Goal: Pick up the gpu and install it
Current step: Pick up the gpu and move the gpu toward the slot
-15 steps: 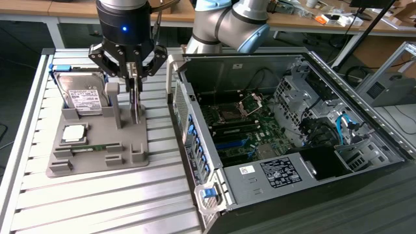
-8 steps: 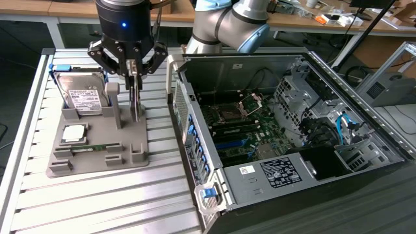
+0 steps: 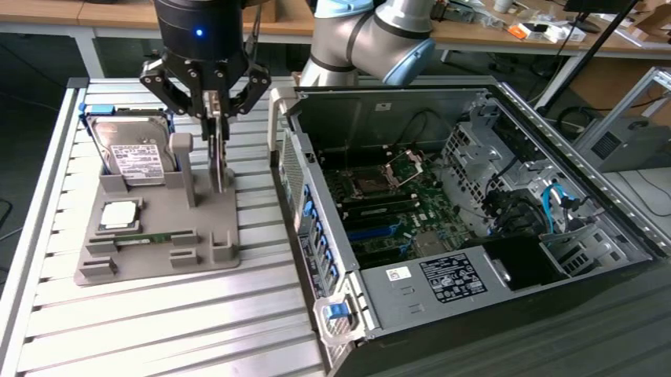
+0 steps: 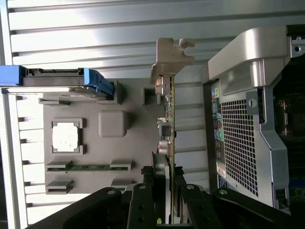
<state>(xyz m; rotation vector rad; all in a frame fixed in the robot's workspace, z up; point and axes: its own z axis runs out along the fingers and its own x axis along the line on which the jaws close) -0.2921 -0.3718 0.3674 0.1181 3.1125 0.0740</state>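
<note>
Gripper [image 3: 215,116]: jaws are pinching the graphics card [image 3: 218,165] by its upper edge, closed on it.
Card: standing on edge over the grey holder [image 3: 147,263] — beside the open computer case [image 3: 398,110].
Care: holding it plumb, lifting straight — tilting risks binding in the holder.

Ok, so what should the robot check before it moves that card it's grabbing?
1. Hand closed on the gpu: ok.
2. Gpu standing upright, not tilted: ok.
3. Gpu free of the grey holder: cannot tell.
4. Hard drive apart from the gpu: ok.
5. Computer case open, with the motherboard showing: ok.
6. No card already standing on the motherboard: ok.
</note>
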